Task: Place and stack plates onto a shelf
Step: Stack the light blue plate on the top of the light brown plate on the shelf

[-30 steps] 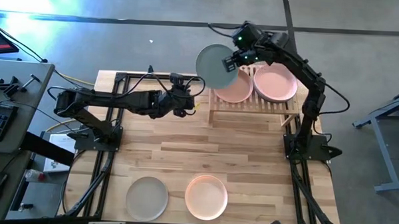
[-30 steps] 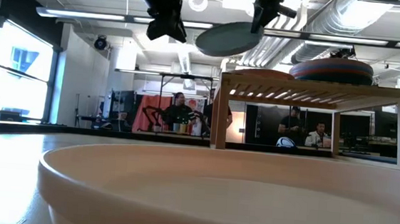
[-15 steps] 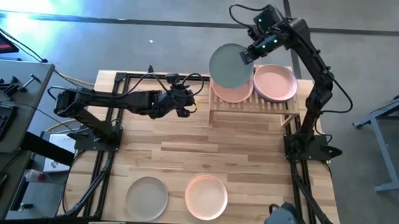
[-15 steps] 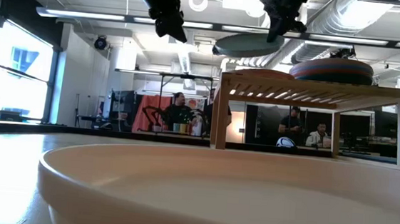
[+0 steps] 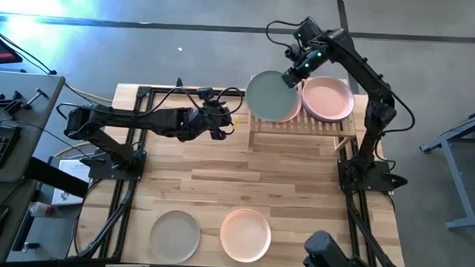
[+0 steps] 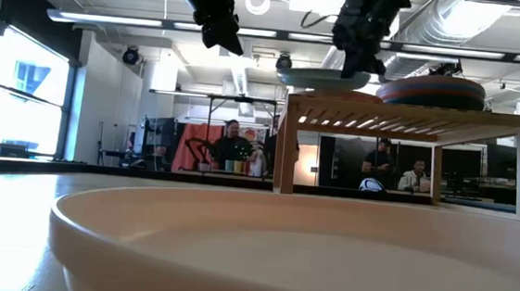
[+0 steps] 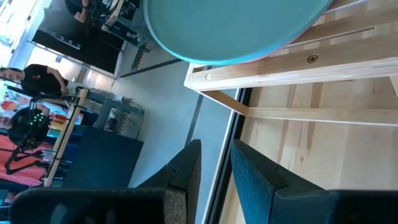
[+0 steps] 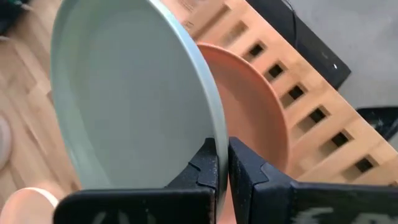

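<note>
A pale grey-blue plate (image 5: 269, 96) hangs nearly level just over a pink plate (image 8: 261, 124) that lies on the left half of the slatted wooden shelf (image 5: 301, 129). My right gripper (image 8: 222, 171) is shut on it. On the shelf's right half stands a stack of plates (image 6: 432, 89) with a pink one (image 5: 328, 100) on top. My left gripper (image 7: 216, 149) hovers open and empty just left of the shelf, above the table. A beige-grey plate (image 5: 175, 234) and a peach plate (image 5: 246, 234) rest on the table near its front edge. My right gripper pinches the grey-blue plate's rim (image 8: 216, 140) on its far right side, one finger on the inner face and one on the underside. The fingers come slanting down from the far right. The plate sits nearly level; whether it touches the pink plate below I cannot tell.
The peach plate fills the low view's foreground (image 6: 280, 249). Dark arm frames run along the table's left and right sides (image 5: 117, 185). A desk with a keyboard (image 5: 8, 117) stands off the table's left. People sit in the room behind (image 6: 232, 143).
My right gripper has carried the grey-blue plate down and toward the table's right and near edges, from beside the shelf's far left corner to over its left half. The plate has tipped from tilted to nearly level. My left gripper has rolled a little in place.
</note>
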Robot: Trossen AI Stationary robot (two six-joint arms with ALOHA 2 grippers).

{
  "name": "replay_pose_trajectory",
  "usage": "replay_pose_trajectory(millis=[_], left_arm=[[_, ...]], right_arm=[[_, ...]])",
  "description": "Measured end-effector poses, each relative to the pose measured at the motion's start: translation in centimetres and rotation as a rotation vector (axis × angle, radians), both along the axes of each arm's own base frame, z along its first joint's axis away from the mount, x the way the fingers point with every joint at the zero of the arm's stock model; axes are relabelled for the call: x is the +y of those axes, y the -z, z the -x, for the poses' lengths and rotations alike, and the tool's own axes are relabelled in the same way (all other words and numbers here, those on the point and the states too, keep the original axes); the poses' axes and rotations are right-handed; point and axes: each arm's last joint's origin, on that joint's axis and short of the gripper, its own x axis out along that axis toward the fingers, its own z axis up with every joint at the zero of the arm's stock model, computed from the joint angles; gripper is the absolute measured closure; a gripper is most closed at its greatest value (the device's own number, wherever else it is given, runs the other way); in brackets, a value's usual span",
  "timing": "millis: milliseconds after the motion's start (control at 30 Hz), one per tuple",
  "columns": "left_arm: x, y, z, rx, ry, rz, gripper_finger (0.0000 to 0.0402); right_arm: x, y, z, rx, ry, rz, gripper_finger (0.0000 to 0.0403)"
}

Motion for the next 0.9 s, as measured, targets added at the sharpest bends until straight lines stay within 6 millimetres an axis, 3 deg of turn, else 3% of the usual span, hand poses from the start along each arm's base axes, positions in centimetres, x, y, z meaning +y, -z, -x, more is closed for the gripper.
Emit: replay_pose_trajectory(millis=[167, 367, 900], left_arm=[[0.0, 0.0, 0.0, 0.000, 0.000, 0.000, 0.0323], [0.0, 0.0, 0.0, 0.000, 0.000, 0.000, 0.0323], [0.4, 0.0, 0.1, 0.000, -0.014, 0.000, 0.0323]], right_arm=[[-1.2, 1.2, 0.8, 0.011, 0.047, -0.027, 0.0403], [-1.9, 1.3, 1.7, 0.034, 0.097, -0.012, 0.0403], [-1.3, 1.5, 1.6, 0.080, 0.055, -0.017, 0.0403]])
